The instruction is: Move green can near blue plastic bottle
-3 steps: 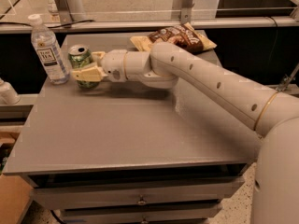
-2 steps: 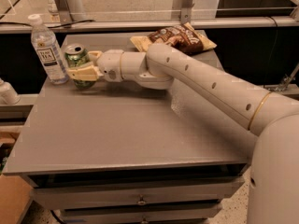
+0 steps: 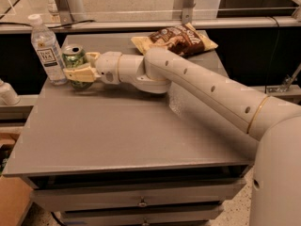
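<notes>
The green can (image 3: 73, 59) stands upright on the grey table (image 3: 122, 131) at its far left, right beside the blue plastic bottle (image 3: 46, 48), which stands upright with a white cap. My gripper (image 3: 80, 66) reaches in from the right and is opening around the green can, one pale finger (image 3: 81, 74) across its front and the other behind it. The can's middle is hidden by the finger.
A brown snack bag (image 3: 176, 38) lies at the table's far edge, behind my arm. A metal rail (image 3: 141, 25) runs along behind the table. A white object (image 3: 7, 94) sits off the table's left side. Drawers (image 3: 141, 201) are below the tabletop.
My gripper has carried the green can a little to the left, closer to the bottle. The bottle and snack bag have not moved.
</notes>
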